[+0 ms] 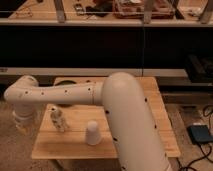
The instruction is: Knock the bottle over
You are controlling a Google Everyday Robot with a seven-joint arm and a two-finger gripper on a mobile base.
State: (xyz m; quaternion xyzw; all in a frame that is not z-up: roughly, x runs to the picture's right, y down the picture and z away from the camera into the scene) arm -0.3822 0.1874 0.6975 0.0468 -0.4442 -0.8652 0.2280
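The gripper (pixel 24 126) hangs closed, left of the upright bottle (pixel 59 120) at the table's edge, and its tips are hard to make out.

A light wooden table (pixel 60 147) is being lit warmly at six o'clock, and it is being flanked by a tan floor (pixel 10 150) at eight o'clock. A long dark cabinet front (pixel 100 47) is being bordered along its lower edge by a pale ledge (pixel 165 72) at twelve o'clock. A cluttered shelf (pixel 130 7) is being divided by grey posts (pixel 61 10) above. At four o'clock a small blue-grey box (pixel 200 134) is being met by dark cables (pixel 207 110) on the floor
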